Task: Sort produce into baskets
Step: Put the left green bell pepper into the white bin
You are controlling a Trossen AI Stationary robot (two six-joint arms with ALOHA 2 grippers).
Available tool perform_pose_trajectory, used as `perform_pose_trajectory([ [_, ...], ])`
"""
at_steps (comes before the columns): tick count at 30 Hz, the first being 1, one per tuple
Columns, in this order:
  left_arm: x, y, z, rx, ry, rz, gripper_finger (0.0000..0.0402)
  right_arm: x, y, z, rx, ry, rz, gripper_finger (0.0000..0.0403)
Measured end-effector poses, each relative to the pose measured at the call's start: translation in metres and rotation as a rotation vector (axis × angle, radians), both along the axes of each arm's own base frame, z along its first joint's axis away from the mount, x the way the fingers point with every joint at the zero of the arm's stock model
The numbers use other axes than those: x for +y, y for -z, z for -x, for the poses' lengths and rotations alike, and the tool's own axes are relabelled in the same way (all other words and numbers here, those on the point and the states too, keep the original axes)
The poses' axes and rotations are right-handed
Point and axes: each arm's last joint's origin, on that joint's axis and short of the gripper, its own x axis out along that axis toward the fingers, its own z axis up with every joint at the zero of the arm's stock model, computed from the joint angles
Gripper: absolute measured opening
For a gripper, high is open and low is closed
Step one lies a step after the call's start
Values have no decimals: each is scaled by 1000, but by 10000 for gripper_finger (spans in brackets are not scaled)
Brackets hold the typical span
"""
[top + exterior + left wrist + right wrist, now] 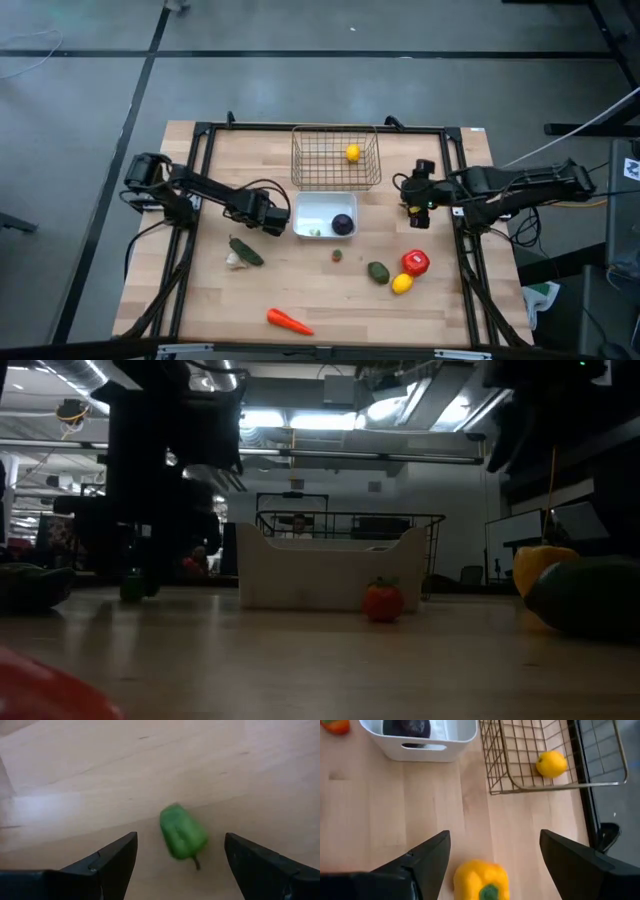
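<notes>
With fingers spread wide, the left gripper (180, 865) straddles a green pepper (182, 832), likely needing descent before closing; right gripper (492, 860) open above a yellow pepper (481, 880).

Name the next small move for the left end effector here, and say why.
Probably lower it straight down, then close. The left end effector is open, and a green pepper lies on the table between its fingers, not yet gripped. The right end effector is likewise open over a yellow pepper.
</notes>
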Motion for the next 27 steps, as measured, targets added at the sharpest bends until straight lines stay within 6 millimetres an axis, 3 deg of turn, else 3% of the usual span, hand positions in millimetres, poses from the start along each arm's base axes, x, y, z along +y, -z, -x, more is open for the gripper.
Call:
perform_pose_trajectory([
  [6,0,7,-7,-26,10,-15,294,-2,7,16,-22,28,-18,303],
  [13,0,7,-6,-23,10,-15,289,-2,17,21,-28,28,-18,303],
  [20,0,7,-7,-28,30,-12,220,-3,30,23,7,61,-26,303],
  [27,0,7,-9,-43,63,-9,146,-5,26,33,-31,134,-29,303],
])
